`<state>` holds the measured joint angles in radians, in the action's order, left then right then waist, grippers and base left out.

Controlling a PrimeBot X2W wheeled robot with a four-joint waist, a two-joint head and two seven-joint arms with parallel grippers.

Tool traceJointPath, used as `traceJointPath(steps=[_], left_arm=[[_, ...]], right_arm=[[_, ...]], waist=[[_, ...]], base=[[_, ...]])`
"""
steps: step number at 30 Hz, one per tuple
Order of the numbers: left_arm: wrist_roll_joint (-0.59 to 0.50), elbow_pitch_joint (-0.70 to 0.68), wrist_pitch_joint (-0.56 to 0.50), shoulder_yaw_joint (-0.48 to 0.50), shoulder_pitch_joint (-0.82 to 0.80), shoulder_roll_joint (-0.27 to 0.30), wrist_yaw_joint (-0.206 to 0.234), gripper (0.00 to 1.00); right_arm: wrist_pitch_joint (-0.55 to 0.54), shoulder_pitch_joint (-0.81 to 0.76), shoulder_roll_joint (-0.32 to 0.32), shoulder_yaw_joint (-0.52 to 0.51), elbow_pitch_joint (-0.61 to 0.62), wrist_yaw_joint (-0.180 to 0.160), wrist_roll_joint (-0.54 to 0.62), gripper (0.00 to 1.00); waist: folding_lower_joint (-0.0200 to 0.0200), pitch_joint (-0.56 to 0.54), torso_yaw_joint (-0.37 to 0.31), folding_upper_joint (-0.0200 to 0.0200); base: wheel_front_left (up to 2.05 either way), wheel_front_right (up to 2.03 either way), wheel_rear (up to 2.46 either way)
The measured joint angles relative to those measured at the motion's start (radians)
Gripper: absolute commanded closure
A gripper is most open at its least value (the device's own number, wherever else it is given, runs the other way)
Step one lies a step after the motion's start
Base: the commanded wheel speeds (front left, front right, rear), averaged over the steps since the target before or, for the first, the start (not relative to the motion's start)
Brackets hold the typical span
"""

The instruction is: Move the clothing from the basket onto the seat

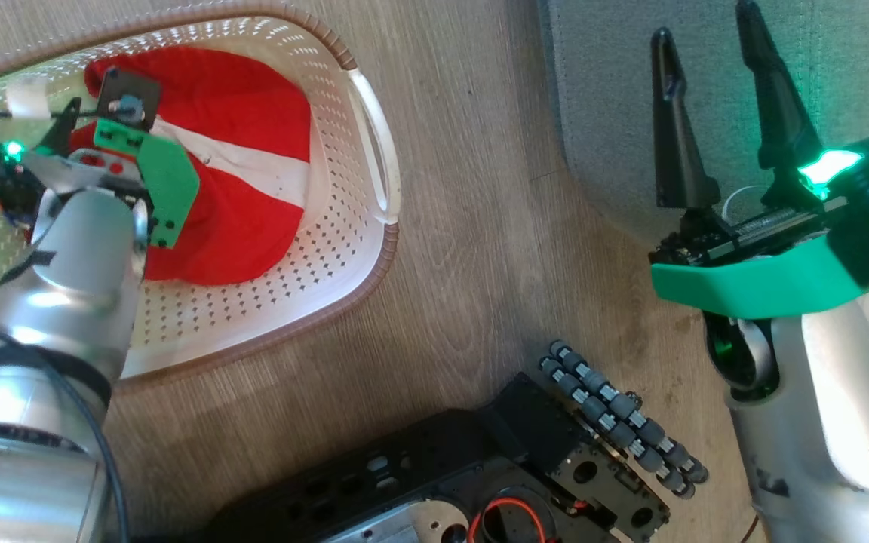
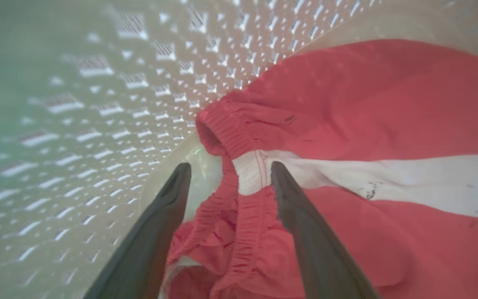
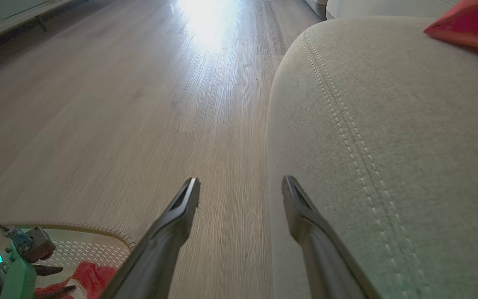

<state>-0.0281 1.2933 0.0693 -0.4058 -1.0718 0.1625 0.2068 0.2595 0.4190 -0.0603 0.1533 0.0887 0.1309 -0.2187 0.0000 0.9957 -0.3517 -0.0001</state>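
- Laundry basket (image 1: 329, 264): cream perforated plastic w/ brown woven-look rim, standing on the wood floor (image 1: 480, 264).
- Red shorts (image 1: 238, 173): inside the basket, lying on its bottom. White band runs across them; elastic waistband bunched toward the basket's far wall.
- L end effector (image 2: 229, 166): down inside the basket, fingers spread wide, one tip on each side of the shorts' waistband where the white band meets it. Nothing pinched. Can't tell if the tips touch the fabric.
- Seat (image 1: 615, 113): grey-green cushion w/ double stitching, to the basket's right, a strip of bare floor between them.
- R end effector (image 1: 704, 23): outside the basket, well to its right, over the seat edge that faces the basket. Fingers spread, holding nothing.
- 2nd red garment (image 3: 467, 25): out of the basket, lying on the seat, on the part far from the basket. A bit of white shows at its edge.
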Motion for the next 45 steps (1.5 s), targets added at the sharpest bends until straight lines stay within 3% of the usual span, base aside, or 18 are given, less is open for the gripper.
traceJointPath(steps=[13, 27, 28, 30, 45], left_arm=[[-0.032, 0.006, -0.155, -0.059, -0.040, 0.041, -0.029, 0.00], [-0.033, 0.007, -0.184, -0.095, -0.050, 0.043, -0.094, 0.00], [-0.032, 0.007, -0.191, -0.098, -0.053, 0.040, -0.102, 0.07], [-0.020, 0.007, -0.192, -0.103, -0.054, 0.031, -0.109, 1.00], [0.002, 0.008, -0.146, -0.125, -0.054, 0.012, -0.133, 1.00]], right_arm=[[0.000, -0.043, 0.005, 0.002, 0.060, 0.000, -0.017, 0.00], [0.000, -0.066, 0.005, -0.010, 0.116, 0.000, -0.010, 0.00], [0.000, -0.065, 0.005, -0.010, 0.116, 0.000, -0.010, 0.00], [0.000, -0.065, 0.005, -0.011, 0.116, 0.000, -0.010, 0.00], [0.000, -0.021, 0.006, -0.018, 0.098, 0.000, -0.001, 0.00]], waist=[[0.0000, 0.029, -0.009, 0.0000], [0.0000, 0.056, 0.014, 0.0000], [0.0000, 0.057, 0.016, 0.0000], [0.0000, 0.057, 0.019, 0.0001], [0.0000, 0.017, 0.022, 0.0001]], base=[[0.00, 0.00, 0.00], [0.00, 0.00, 0.00], [0.00, 0.00, 0.00], [0.00, 0.00, 0.00], [0.00, 0.00, 0.00]])
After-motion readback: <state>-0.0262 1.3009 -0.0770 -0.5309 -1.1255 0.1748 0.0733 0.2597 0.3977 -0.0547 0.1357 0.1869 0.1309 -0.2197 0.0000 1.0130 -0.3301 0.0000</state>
